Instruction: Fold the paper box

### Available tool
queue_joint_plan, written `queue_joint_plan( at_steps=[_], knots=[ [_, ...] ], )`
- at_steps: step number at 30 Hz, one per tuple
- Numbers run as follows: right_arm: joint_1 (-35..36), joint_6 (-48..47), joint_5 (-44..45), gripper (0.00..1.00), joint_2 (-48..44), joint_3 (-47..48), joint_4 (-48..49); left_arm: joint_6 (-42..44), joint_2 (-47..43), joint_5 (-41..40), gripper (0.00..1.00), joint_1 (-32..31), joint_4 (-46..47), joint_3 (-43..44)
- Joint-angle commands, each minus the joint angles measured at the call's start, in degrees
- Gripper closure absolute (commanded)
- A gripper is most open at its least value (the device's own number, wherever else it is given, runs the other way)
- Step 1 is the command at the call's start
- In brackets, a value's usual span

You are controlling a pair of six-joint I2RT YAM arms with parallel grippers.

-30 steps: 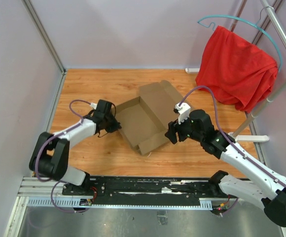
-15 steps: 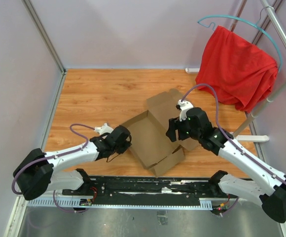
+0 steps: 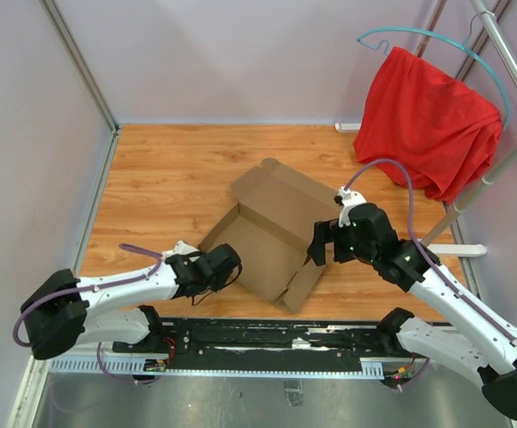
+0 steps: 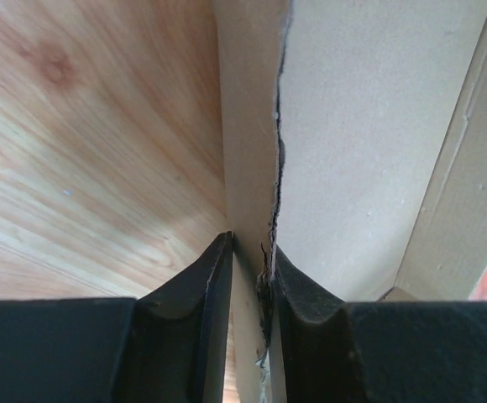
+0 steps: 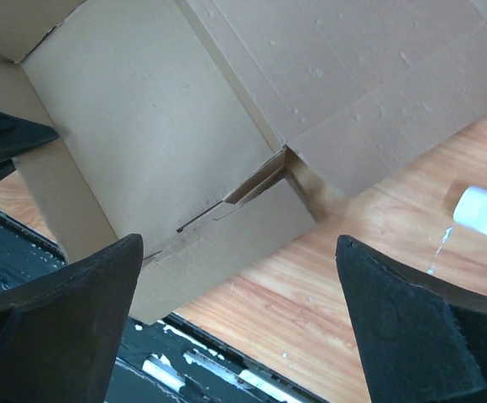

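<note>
Top view: a plain brown cardboard mailer box (image 3: 267, 241) lies mid-way across the wood-grain table top (image 3: 169, 169), half erected. Shallow tray toward the near left, flat lid panel pointing far right; hinge crease runs diagonally, far-left to near-right. Red cloth (image 3: 428, 125) on a teal hanger (image 3: 419, 31), well apart at far right.

Left wrist: left gripper (image 4: 250, 252) pinches the tray's upright side wall; ragged edge there.

Right wrist: right gripper (image 5: 239, 243) spread wide above the tray, holding nothing; corner tab gapes.

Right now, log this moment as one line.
left hand: shut on paper box wall | right hand: open, over box, empty | paper box: partly folded, lid open
</note>
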Motion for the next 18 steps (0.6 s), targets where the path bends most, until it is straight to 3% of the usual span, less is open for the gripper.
queue_joint_plan(
  at_steps=[1, 7, 18],
  knots=[
    [0.69, 5.60, 0.57, 0.02, -3.11, -1.70, -4.16, 0.05, 7.07, 0.98, 0.73, -0.76, -8.63, 10.21],
    [0.72, 12.66, 1.20, 0.02, -7.86, -6.38, -5.87, 0.25, 14.14, 2.67, 0.72, -3.35, -15.19, 16.60],
    [0.72, 19.13, 2.19, 0.02, -12.71, -13.68, -4.13, -2.45, 7.27, 1.28, 0.68, -5.89, -13.65, 11.19]
  ],
)
